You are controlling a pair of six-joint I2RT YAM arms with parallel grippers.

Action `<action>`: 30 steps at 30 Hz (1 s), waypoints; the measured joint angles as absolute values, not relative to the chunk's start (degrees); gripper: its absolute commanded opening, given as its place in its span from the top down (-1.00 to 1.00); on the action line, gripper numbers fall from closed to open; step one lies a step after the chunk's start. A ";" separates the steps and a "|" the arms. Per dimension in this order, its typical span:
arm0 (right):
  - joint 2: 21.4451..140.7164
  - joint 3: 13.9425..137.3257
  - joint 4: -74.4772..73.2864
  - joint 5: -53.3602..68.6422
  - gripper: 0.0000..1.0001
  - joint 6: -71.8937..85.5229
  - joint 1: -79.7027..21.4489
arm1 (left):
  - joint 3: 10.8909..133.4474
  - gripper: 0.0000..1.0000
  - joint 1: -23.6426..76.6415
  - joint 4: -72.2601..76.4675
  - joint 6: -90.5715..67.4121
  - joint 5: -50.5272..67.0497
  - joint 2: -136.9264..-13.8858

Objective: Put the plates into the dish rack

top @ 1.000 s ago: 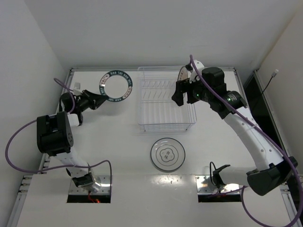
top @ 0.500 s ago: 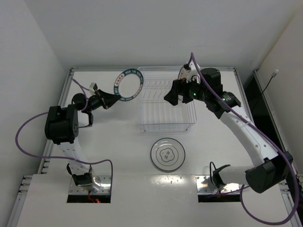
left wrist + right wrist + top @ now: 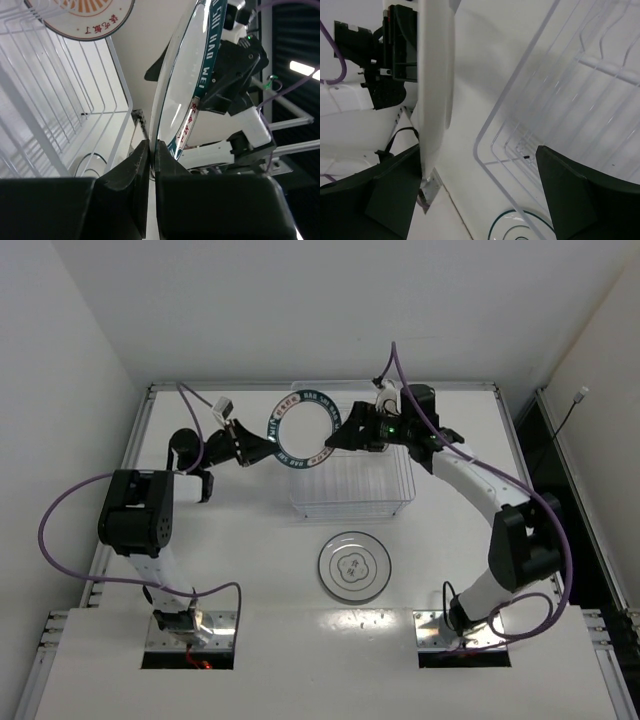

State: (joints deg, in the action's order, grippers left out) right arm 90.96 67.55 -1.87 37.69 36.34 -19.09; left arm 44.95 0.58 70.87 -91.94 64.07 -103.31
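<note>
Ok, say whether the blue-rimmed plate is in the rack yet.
Not yet. The left gripper holds the blue-rimmed plate by its rim, in the air over the far left corner of the dish rack.

The right gripper stands wide apart, one dark finger at 8 o'clock and the other at 4. A plate, seen edge-on, runs from 11 down toward 7, just beside the 8 o'clock finger; whether they touch cannot be told. Behind it, at 10, is the other arm. The rack fills 1 to 4. A second plate shows its rim at 6.
</note>
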 measured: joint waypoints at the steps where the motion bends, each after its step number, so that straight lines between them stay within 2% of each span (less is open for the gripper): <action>1: 91.53 67.42 -1.15 38.24 -0.67 37.30 -19.09 | 45.17 1.00 1.08 71.05 -90.50 64.18 -102.91; 3: 92.47 67.42 0.89 39.20 -0.53 38.89 -19.27 | 45.34 1.00 1.96 71.18 -88.66 64.18 -102.52; 4: 92.82 67.51 1.65 39.53 -0.29 39.33 -19.27 | 45.39 1.00 2.39 70.94 -87.68 64.20 -102.28; 7: 94.15 68.18 3.81 40.71 0.22 41.25 -19.33 | 45.71 1.00 3.57 68.86 -84.58 64.29 -101.25; 8: 94.65 68.49 4.29 40.99 0.63 41.87 -19.38 | 45.82 1.00 4.01 67.94 -83.37 64.27 -100.88; 10: 95.33 68.97 5.10 41.50 0.91 43.00 -19.42 | 46.22 0.96 4.58 66.08 -81.30 64.18 -100.40; 11: 95.66 69.10 5.43 41.98 1.00 43.59 -19.46 | 46.35 0.86 4.69 65.21 -80.36 64.18 -100.38; 12: 95.72 69.14 5.34 41.21 1.00 43.59 -19.46 | 46.48 0.72 4.71 64.73 -79.64 64.12 -100.36; 13: 95.79 69.14 5.04 41.15 1.00 43.97 -19.46 | 46.85 0.37 4.73 63.83 -78.87 64.25 -100.25; 15: 95.68 69.19 4.32 40.01 1.00 43.88 -19.29 | 47.86 0.11 4.84 61.36 -76.79 64.36 -100.07; 16: 95.55 69.41 3.29 39.13 1.00 43.53 -19.25 | 48.66 -0.14 4.91 59.33 -75.13 64.53 -100.03; 19: 94.19 71.13 -3.38 32.80 1.00 41.34 -19.00 | 52.64 -0.26 4.95 45.12 -66.37 61.91 -99.63; 23: 91.72 79.85 -16.99 17.23 1.00 36.45 -18.50 | 62.15 -0.26 4.95 20.34 -50.85 52.80 -99.33; 30: 91.88 95.64 -29.93 -10.17 1.00 29.50 -18.68 | 63.35 -0.26 4.95 4.21 -40.91 43.86 -98.39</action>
State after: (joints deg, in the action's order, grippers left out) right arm 91.88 95.64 -29.93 -10.17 29.50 -18.68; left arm 63.35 4.95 4.21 -40.91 43.86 -98.39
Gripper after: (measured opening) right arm 0.107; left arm 0.632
